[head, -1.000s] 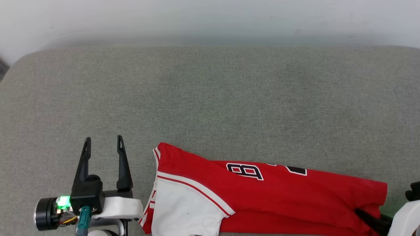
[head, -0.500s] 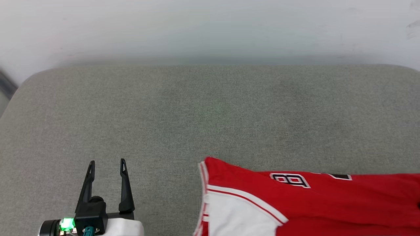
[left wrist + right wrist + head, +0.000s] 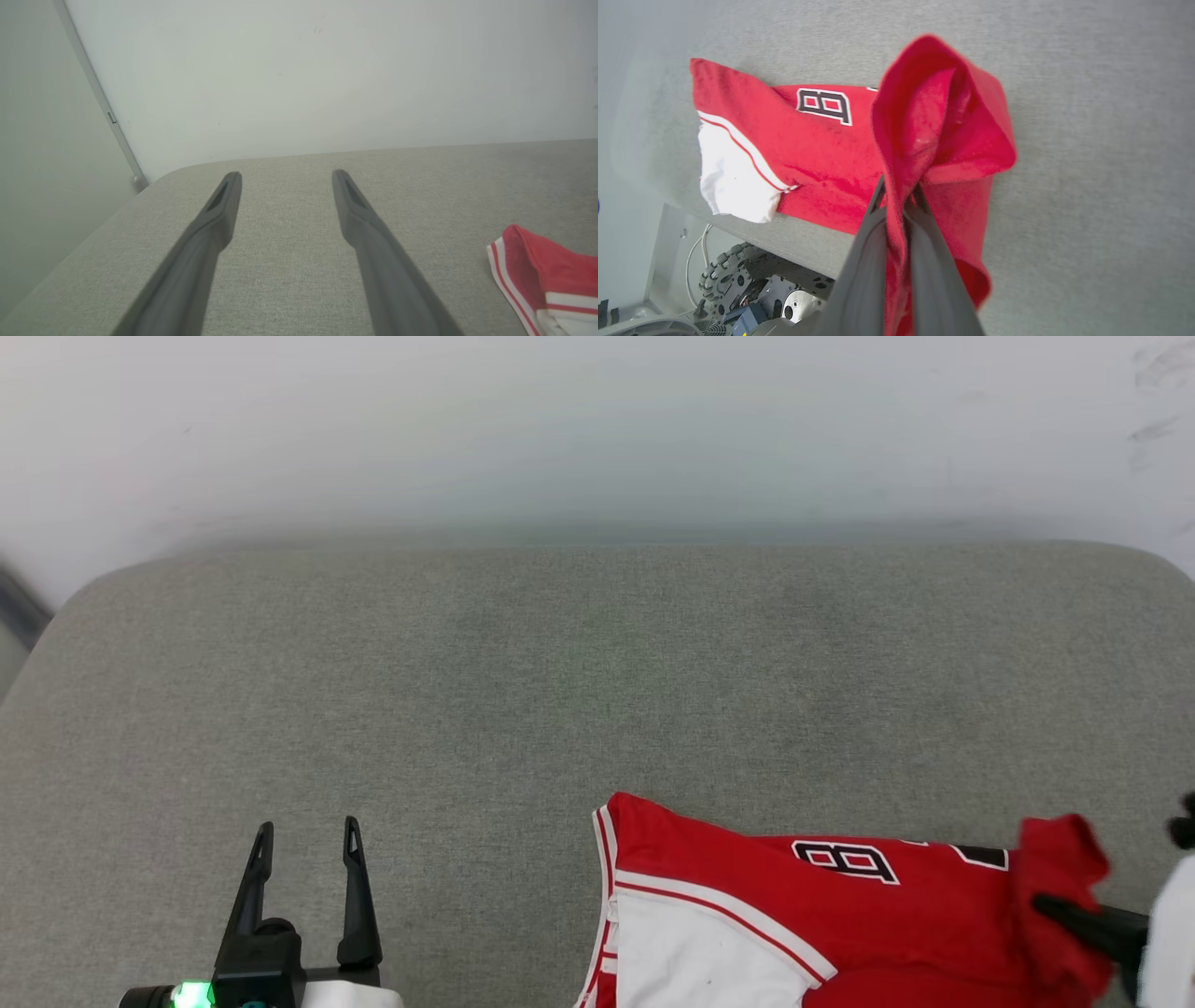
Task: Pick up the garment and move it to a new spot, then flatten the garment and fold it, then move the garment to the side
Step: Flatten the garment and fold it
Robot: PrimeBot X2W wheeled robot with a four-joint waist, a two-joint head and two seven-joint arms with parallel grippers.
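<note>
A grey padded surface (image 3: pixel 523 691) lies below a pale wall (image 3: pixel 560 429). At 7 o'clock in the head view, the left gripper (image 3: pixel 309 824) stands open and empty. The garment (image 3: pixel 840 915) lies at 5 o'clock, along the near edge. At 4 o'clock, the right gripper (image 3: pixel 899 191) is clamped on a raised red corner. The fabric looks light, thin and limp, so take hold at hems or corners.

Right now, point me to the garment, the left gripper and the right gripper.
garment (image 3: pixel 747 868): head view, red body left of the numeral.
left gripper (image 3: pixel 309 824): head view, midway between its open fingertips.
right gripper (image 3: pixel 899 189): right wrist view, between fingertips shut on red fabric.
</note>
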